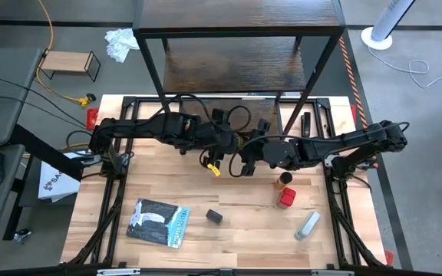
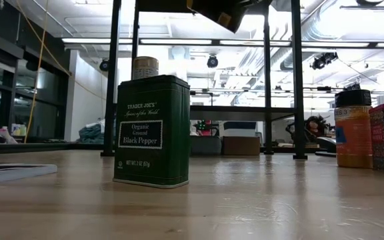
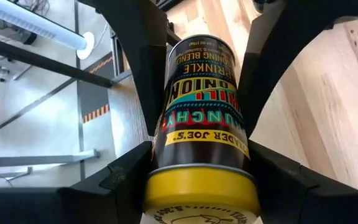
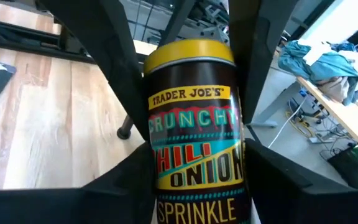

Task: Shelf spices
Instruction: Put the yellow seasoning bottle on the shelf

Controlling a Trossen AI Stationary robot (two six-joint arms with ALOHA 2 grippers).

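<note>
Both grippers, left [image 1: 219,153] and right [image 1: 240,162], meet mid-table; we see each one's fingers [image 3: 135,56] clamped on the yellow-lidded jar [image 3: 201,130], held off the table. At 5 o'clock stand the brown jar [image 1: 285,179] and red one [image 1: 285,198]; the shelf [image 1: 236,46] is at 12.

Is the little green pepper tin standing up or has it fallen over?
Standing up. In the low view the pepper tin sits flat on its base on the table, its label reading the right way, with no pincer touching it.
</note>
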